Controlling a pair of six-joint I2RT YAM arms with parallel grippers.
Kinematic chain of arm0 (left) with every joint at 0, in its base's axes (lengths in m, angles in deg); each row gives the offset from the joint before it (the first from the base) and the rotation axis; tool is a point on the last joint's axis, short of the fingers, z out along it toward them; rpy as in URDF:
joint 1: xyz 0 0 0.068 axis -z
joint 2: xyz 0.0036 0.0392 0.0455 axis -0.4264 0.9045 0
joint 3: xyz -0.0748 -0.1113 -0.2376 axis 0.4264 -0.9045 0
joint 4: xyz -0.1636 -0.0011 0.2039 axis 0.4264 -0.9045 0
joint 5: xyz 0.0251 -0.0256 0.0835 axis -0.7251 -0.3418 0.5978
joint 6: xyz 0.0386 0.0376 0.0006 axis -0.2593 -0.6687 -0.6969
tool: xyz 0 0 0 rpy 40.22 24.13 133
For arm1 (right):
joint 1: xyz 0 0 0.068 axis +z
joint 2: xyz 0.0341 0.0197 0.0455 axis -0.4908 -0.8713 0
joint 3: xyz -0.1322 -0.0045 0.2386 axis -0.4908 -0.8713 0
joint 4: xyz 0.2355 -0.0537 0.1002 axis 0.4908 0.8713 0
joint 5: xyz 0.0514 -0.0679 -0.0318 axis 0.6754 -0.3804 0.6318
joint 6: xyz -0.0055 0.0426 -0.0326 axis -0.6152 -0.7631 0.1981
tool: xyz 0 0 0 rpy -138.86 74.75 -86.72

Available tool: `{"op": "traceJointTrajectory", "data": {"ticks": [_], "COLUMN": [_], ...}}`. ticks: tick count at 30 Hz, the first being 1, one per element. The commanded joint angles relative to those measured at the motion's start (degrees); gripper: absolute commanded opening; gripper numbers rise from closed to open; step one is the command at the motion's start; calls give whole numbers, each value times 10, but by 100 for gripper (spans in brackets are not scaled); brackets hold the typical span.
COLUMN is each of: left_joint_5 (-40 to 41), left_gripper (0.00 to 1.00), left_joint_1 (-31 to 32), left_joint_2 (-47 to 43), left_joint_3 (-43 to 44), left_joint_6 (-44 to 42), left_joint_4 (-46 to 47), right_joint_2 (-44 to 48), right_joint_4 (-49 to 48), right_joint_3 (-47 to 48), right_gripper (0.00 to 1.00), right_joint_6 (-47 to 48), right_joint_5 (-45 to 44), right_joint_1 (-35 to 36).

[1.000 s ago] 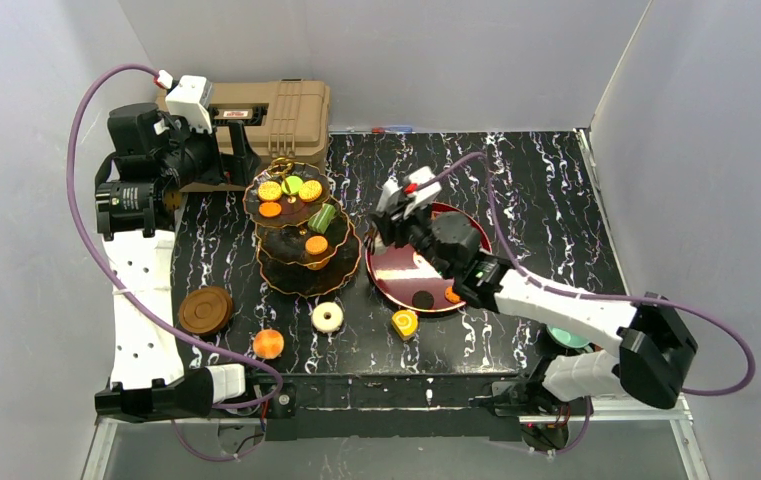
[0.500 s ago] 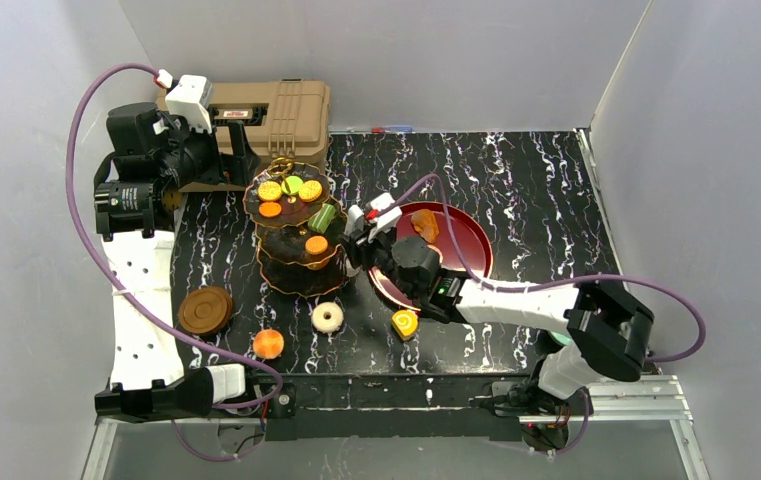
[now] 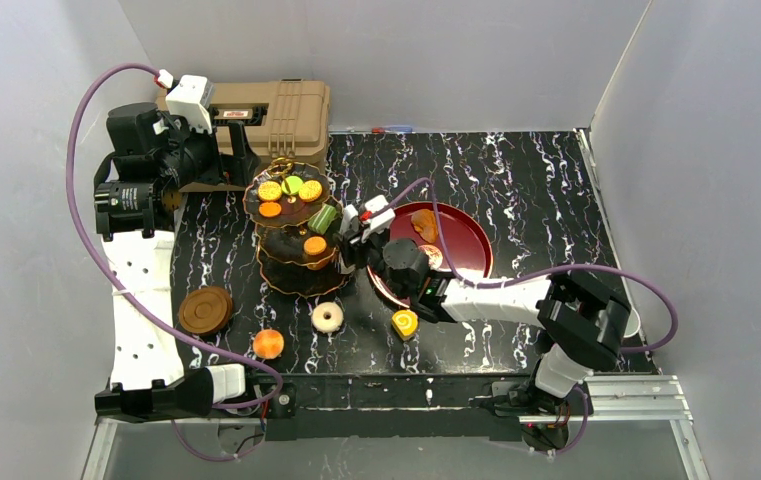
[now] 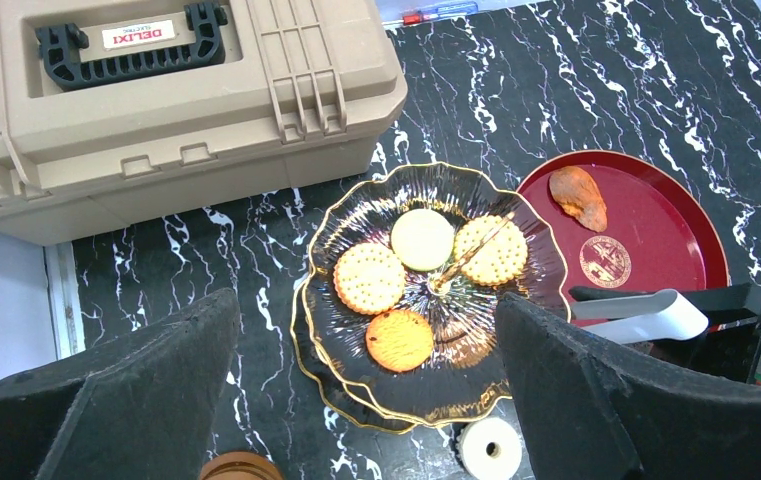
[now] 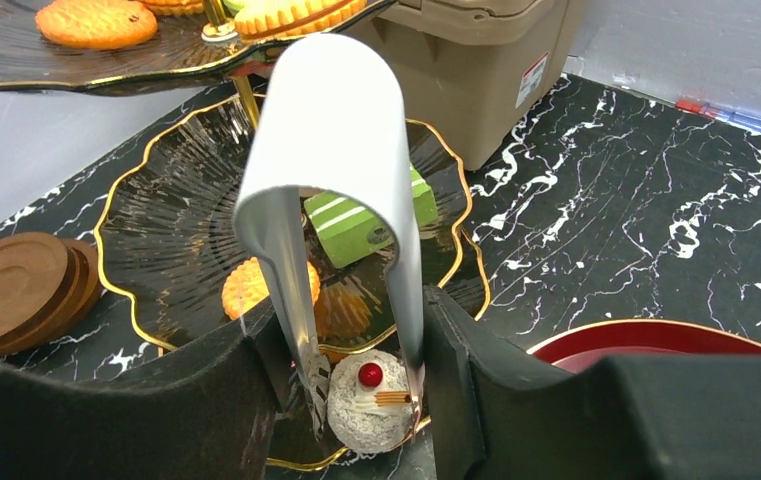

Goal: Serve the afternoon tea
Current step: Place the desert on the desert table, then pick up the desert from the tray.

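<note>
Our right hand [image 5: 351,320] is clamped on a pair of silver tongs [image 5: 331,130]. The tongs' tips pinch a small white cake [image 5: 368,405] with a red cherry on top. The cake is at the gold rim of the lowest tier of the three-tier stand [image 3: 291,282]. Above it, the middle tier carries a green cake [image 5: 356,230] and an orange cookie [image 5: 246,285]. We cannot tell whether the white cake rests on the tier.

Our left hand [image 4: 366,300] hangs over the stand's top tier, fingers wide apart and gripping nothing, with round biscuits [image 4: 369,278] below it.

In the overhead view the stand is left of centre. The red tray [image 3: 468,250] just to its right holds an orange sweet [image 3: 424,225]. Lower in that frame, on the tabletop [image 3: 536,190], lie a white donut [image 3: 328,317], a yellow roll [image 3: 405,323], an orange macaron [image 3: 268,343] and stacked brown saucers [image 3: 205,310]. A tan case [image 3: 276,110] sits at upper left.
</note>
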Motion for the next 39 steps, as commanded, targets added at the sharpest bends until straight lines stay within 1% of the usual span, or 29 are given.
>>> {"op": "traceJointTrajectory", "data": {"ticks": [1, 4, 9, 11, 14, 19, 23, 27, 30, 33, 39], "left_joint_5": [-3, -4, -5, -5, -5, -7, -10, -11, -11, -14, -17], "left_gripper": [98, 98, 98, 98, 98, 98, 98, 98, 98, 98, 98], "left_joint_1": [-4, -4, -4, -4, -4, -4, -4, -4, -4, -4, -4], "left_joint_2": [-14, -14, -17, -17, -18, -19, -18, -18, -16, -14, -10], "left_joint_3": [10, 9, 9, 9, 8, 9, 10, 9, 10, 11, 10], "left_joint_6": [-5, -6, -5, -6, -6, -6, -3, 0, 3, 7, 7], "left_joint_4": [-2, -3, -3, -2, -3, -2, -1, -1, 0, 1, 1], "right_joint_2": [1, -4, -2, 7, 33, 112, 163, 193, 196, 185, 129], "right_joint_4": [-69, -64, -58, -56, -52, -25, 9, 33, 31, 28, 9], "right_joint_3": [36, 43, 45, 40, 27, -9, -34, -55, -69, -77, -75], "right_gripper": [55, 59, 60, 59, 53, 48, 44, 42, 43, 44, 41], "right_joint_6": [0, 2, 2, 3, 9, 33, 45, 40, 37, 26, 1], "right_joint_5": [-16, -13, -8, -9, -14, -43, -51, -47, -36, -10, 48], "right_joint_1": [3, 3, 3, 3, 3, 1, -20, -70, -120, -183, -276]}}
